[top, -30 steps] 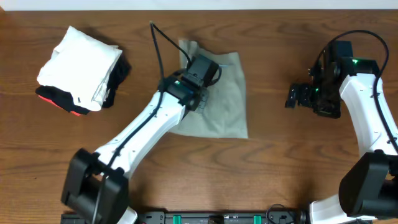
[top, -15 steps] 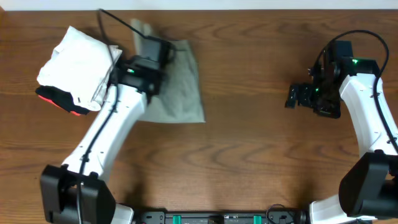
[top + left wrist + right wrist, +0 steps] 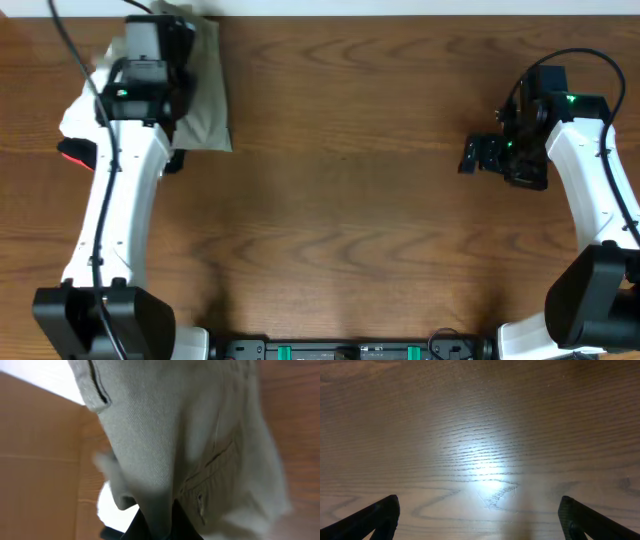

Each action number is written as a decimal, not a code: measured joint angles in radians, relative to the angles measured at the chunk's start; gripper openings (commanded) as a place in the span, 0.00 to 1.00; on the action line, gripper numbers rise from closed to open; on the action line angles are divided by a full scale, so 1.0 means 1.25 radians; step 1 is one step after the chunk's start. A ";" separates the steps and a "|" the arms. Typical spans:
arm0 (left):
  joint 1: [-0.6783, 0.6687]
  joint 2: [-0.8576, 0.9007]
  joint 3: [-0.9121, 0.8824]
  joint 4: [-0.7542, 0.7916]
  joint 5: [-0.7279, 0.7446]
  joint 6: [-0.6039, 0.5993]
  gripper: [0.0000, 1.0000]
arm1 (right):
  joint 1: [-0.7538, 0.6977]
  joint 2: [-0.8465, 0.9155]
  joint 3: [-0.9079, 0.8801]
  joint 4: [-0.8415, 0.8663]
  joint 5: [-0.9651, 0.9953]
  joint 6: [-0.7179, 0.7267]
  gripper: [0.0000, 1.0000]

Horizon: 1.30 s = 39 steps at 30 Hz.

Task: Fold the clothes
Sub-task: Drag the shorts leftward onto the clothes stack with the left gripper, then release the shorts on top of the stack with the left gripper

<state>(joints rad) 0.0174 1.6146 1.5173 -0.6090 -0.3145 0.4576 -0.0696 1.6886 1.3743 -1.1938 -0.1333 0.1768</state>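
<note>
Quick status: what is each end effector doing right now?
Left end effector: closed on the khaki trousers.
Right end effector: open, holding nothing.

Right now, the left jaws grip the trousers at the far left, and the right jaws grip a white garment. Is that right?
No. The right jaws grip nothing: they stand open over bare table, as the right wrist view shows. The left jaws do grip the trousers.

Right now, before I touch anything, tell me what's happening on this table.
The left gripper is shut on the folded khaki trousers, holding them at the far left corner of the table, right by the stack of folded garments in white, black and red. Whether the trousers rest on that stack is not clear. The right gripper hangs open over bare wood on the right side, holding nothing.
</note>
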 measured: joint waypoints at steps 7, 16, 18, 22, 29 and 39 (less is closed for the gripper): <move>0.095 0.000 0.000 0.070 0.001 0.023 0.06 | 0.000 0.000 0.000 0.000 0.000 0.000 0.99; 0.186 0.003 0.000 0.090 0.032 0.030 0.06 | 0.000 0.000 0.000 0.000 0.000 0.000 0.99; 0.198 0.012 0.000 0.090 0.045 0.030 0.06 | 0.000 0.000 0.000 0.000 0.000 0.000 0.99; 0.216 0.056 0.000 0.102 0.059 0.030 0.06 | 0.000 0.000 0.000 0.000 0.000 0.000 0.99; 0.283 0.143 0.000 0.121 0.073 0.030 0.06 | 0.000 0.000 0.000 0.000 0.000 0.000 0.99; 0.365 0.189 0.000 0.139 0.076 -0.038 0.93 | 0.000 0.000 0.000 0.000 0.000 0.000 0.99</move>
<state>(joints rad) 0.4740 1.8507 1.5173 -0.4358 -0.2192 0.4107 -0.0696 1.6886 1.3743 -1.1938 -0.1337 0.1768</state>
